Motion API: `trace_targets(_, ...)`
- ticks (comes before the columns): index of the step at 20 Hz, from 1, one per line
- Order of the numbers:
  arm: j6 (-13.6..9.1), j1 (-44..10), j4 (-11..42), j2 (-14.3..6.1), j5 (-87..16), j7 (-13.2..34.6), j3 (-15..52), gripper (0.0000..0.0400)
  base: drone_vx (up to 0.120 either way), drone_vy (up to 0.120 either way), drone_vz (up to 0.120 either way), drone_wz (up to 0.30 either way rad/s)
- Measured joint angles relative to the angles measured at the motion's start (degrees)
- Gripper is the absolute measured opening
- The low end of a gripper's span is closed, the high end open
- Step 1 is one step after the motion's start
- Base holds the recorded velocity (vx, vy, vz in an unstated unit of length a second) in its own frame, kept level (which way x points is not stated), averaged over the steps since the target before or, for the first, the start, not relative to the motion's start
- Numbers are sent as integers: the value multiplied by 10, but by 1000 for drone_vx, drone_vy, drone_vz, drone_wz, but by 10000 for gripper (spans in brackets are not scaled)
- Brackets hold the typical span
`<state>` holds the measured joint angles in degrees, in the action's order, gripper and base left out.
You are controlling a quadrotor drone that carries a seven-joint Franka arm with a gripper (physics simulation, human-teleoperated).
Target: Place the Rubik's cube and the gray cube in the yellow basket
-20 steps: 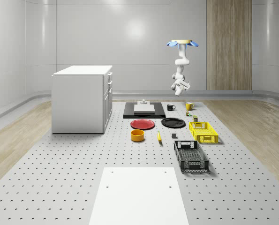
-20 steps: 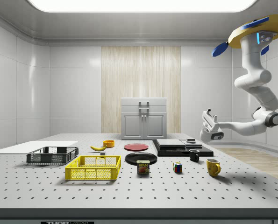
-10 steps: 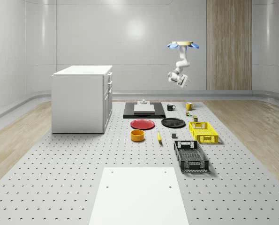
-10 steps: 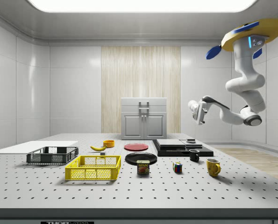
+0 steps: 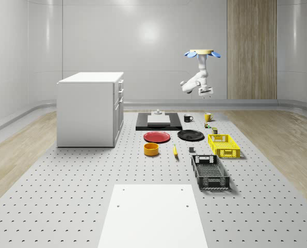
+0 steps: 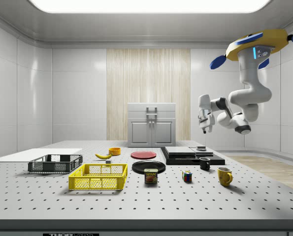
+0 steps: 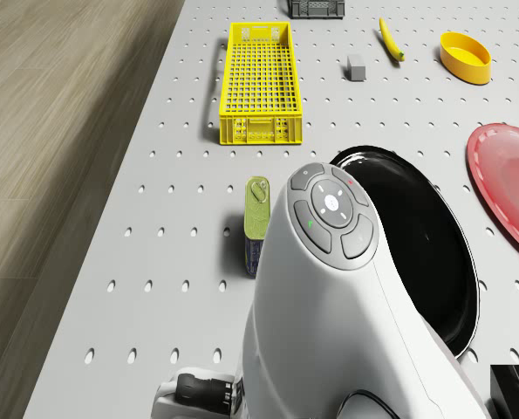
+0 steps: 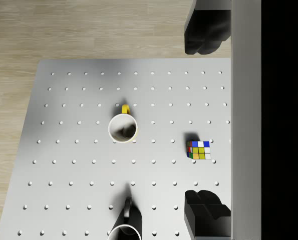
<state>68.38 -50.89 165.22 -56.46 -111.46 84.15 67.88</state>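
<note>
The drone [image 6: 257, 43] hovers high above the far end of the counter [image 6: 136, 196], its yellow body level and blue rotors out to the sides. The white arm [image 6: 248, 83] hangs straight down from it, bends at the elbow [image 6: 241, 127] and folds back up and forward. The wrist turns downward, so the hand [image 6: 204, 129] points at the counter from well above. Its two fingers [image 8: 204, 35] stand wide apart, holding nothing.
</note>
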Motion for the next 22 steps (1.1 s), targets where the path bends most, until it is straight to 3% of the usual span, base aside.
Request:
trace_targets(4, -14, -43, 5, -20, -18, 28, 21, 400, 120, -90, -120, 0)
trace_targets(11, -13, -78, 7, -46, -21, 53, 40, 400, 120, 0, -120, 0)
trace_targets(22, 11, -100, 5, -82, -6, 71, 55, 400, 4, 0, -120, 0)
